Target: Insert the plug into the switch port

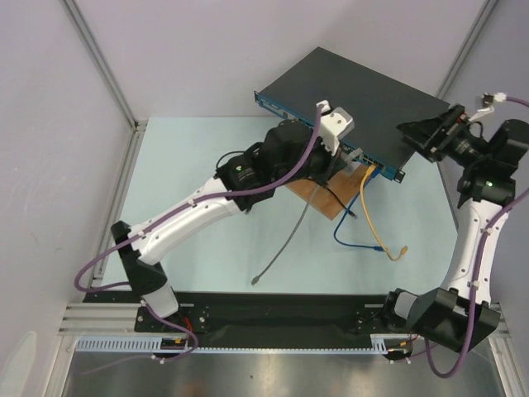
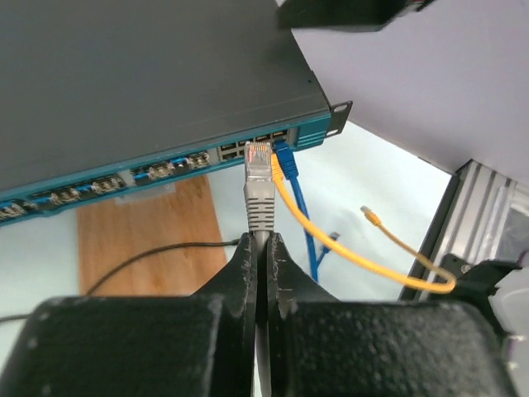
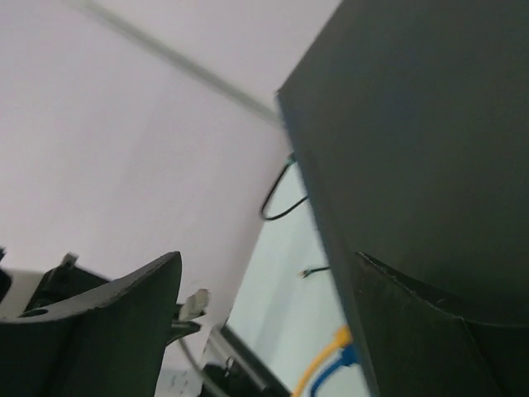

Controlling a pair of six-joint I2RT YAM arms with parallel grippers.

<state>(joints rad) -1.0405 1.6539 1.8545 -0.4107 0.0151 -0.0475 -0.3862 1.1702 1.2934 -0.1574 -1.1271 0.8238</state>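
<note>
Plug [image 2: 259, 169], grey-booted with a clear tip, stands straight out from the left gripper [image 2: 259, 241], whose 2 fingers are pressed together on the plug's rear end, where its cable leaves it. The tip sits at the row of sockets on the teal front face of the switch [image 2: 149, 74]. The clear part is in plain sight, so the plug is not seated, and whether the tip has entered a socket cannot be told. Just to its right, a blue cable [image 2: 302, 207] and a yellow cable [image 2: 347, 248] are plugged into neighbouring sockets near the right end of the face, and both trail down onto the table [image 1: 207, 182]. The switch lies flat at the far side of the table, turned at an angle, its front face above a wooden board [image 2: 140, 231]. A thin black cable [image 2: 157, 251] crosses the board. The right gripper [image 1: 419, 136] is at the switch's right end with its jaws wide apart and nothing clamped between them. In the right wrist view 1 finger shows against the switch's dark top and the other is clear of it. Contact cannot be told.
</note>
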